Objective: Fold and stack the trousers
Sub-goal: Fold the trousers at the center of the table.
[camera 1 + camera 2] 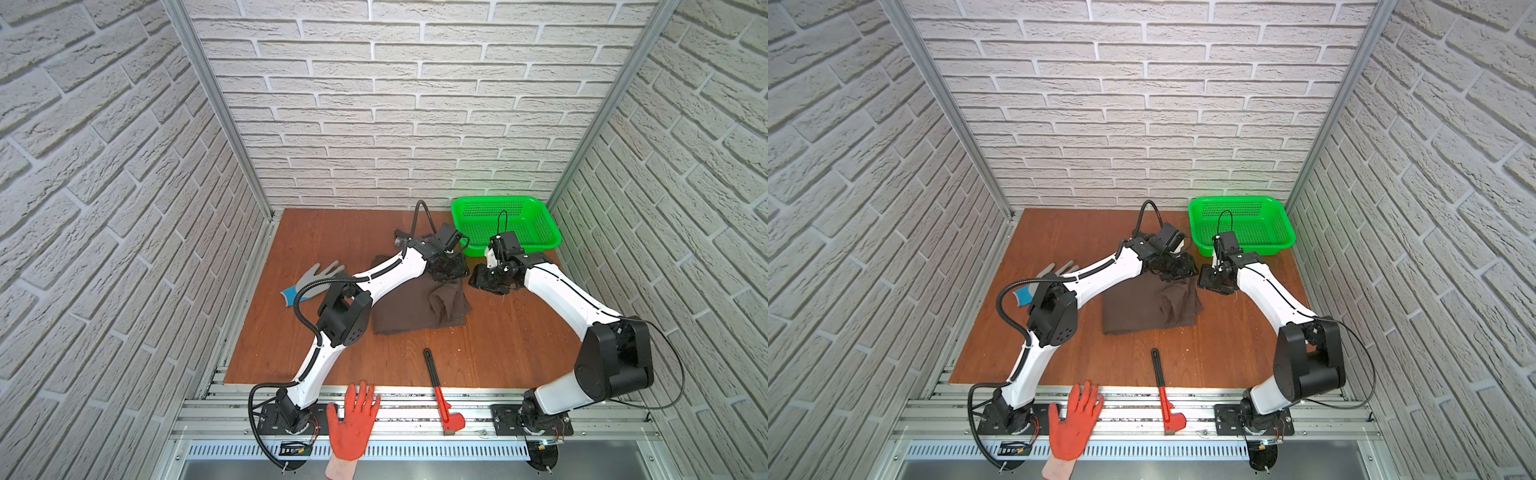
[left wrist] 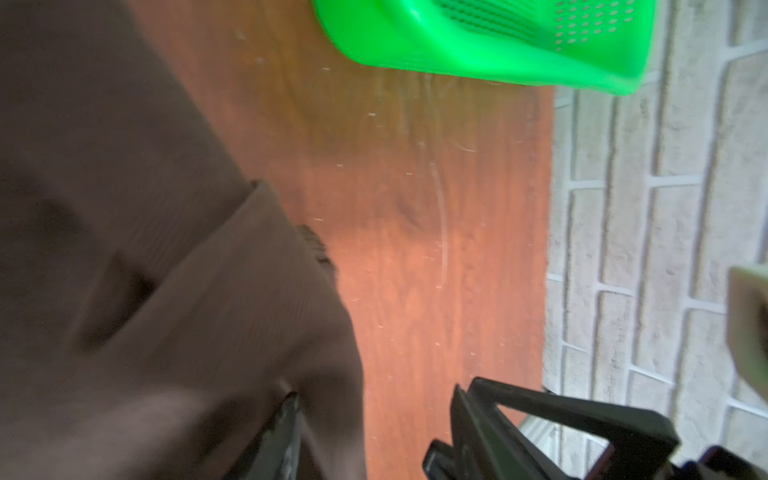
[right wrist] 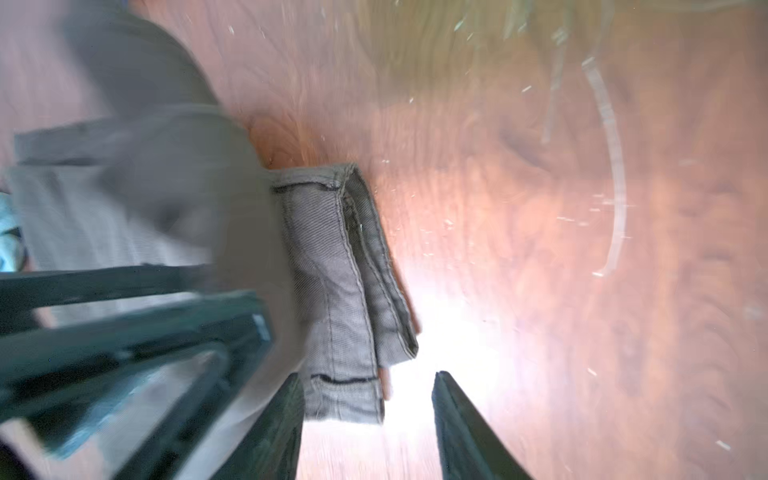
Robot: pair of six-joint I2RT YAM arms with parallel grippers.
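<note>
The trousers point(image 1: 415, 307) sit folded mid-bench point(image 1: 498, 349), the bundle's long side running roughly nine to three. Both sets of jaws stand released, gripping nothing, at its one o'clock corner. The left jaws are over the rumpled cloth. The right jaws are just off the edge, with the cloth at their eight o'clock. I'd call the left arm point(image 1: 386, 274) nearer.

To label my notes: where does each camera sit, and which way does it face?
Both top views: high above the bases, looking down on the table; left arm, right arm show.
Left wrist: low, facing trousers and green basket; left pincer shows.
Right wrist: low, facing trousers; right pincer shows.
Wrist views share the trousers.
</note>
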